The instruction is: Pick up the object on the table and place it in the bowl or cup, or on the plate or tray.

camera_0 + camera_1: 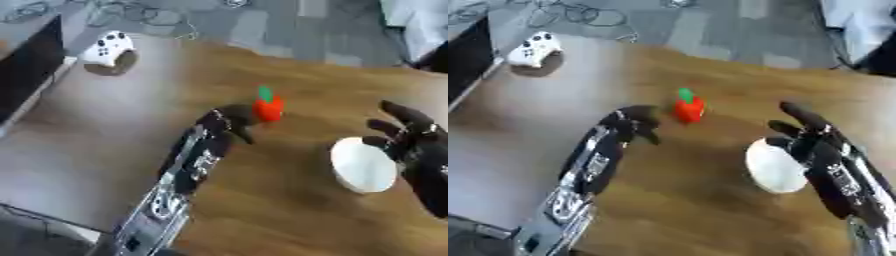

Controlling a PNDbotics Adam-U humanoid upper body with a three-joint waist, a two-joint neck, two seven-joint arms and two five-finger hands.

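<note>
While the left hand (229, 121) reaches across the wooden table (289, 210), its curled fingers sit just beside the red object with a green top (268, 106); contact cannot be confirmed. That object stands upright on the table, apart from the white plate (361, 164). Right hand (807, 131) hovers at the plate's right edge, fingers spread. A white game controller (109, 48) lies far left.

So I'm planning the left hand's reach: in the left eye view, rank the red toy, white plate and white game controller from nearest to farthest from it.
From the left hand:
1. Red toy, just right of its fingers.
2. White plate, farther right, by the right hand.
3. White game controller, far upper left.
</note>
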